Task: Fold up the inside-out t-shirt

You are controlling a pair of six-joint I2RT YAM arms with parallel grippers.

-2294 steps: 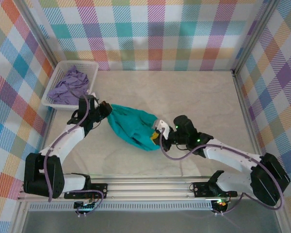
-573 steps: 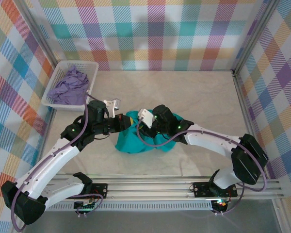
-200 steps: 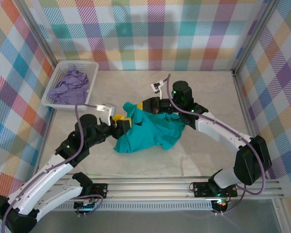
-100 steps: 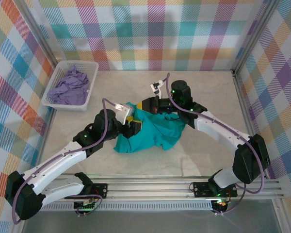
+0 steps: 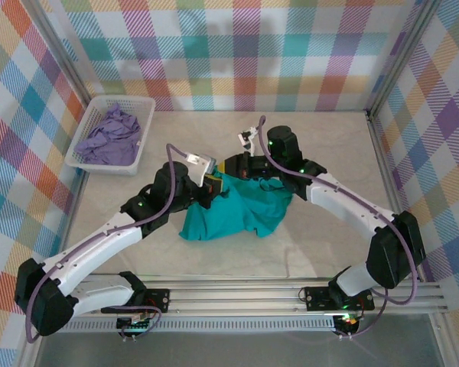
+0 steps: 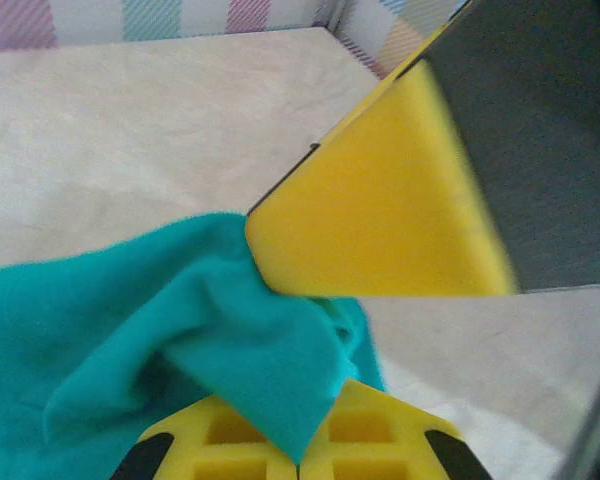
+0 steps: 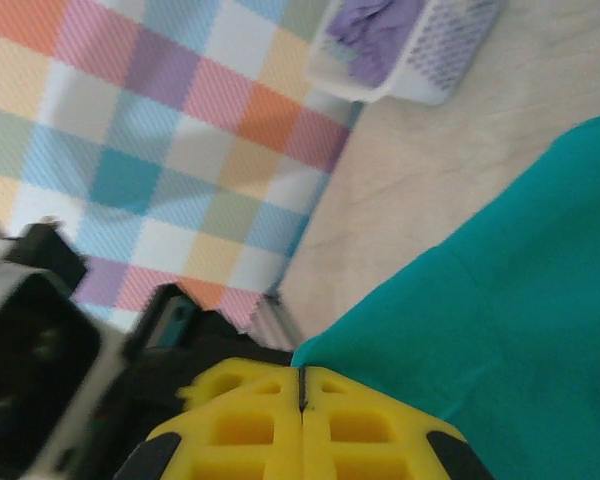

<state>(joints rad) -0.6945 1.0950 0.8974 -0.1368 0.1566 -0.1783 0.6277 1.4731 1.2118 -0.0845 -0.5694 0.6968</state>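
Since half a second ago, your left fingers (image 5: 212, 182) have snapped shut and crept a little toward 12 o'clock. They now sit just beside your right fingers (image 7: 285, 420).

From above, the inside-out t-shirt (image 5: 241, 210) lies crumpled near the middle of the worktop (image 5: 321, 153). Its 11 o'clock edge is lifted and the rest is bunched toward 5 o'clock. A white basket (image 5: 144, 134) holding a lavender garment (image 5: 107, 134) stands well apart in the 10 o'clock corner.

The left wrist view shows your left fingers closed, with a folded point of teal cloth caught in their seam. The right wrist view shows your right fingers pressed together too, and the shirt's edge runs away from their tips. They look to be pinching it, though the bite is thin.

Both grips meet on the same raised edge. That is probably so you can pull them apart along it and spread the bundle flat before any fold. The shirt is not yet laid out, so the folding has barely begun.

Your left arm stretches long and low from its base at 7 o'clock, and its wrist points toward 3 o'clock. Your right arm swings out to an elbow near 4 o'clock, then doubles back. Its wrist sits beyond the shirt and points toward 9 o'clock, so the two sets of fingers face each other.
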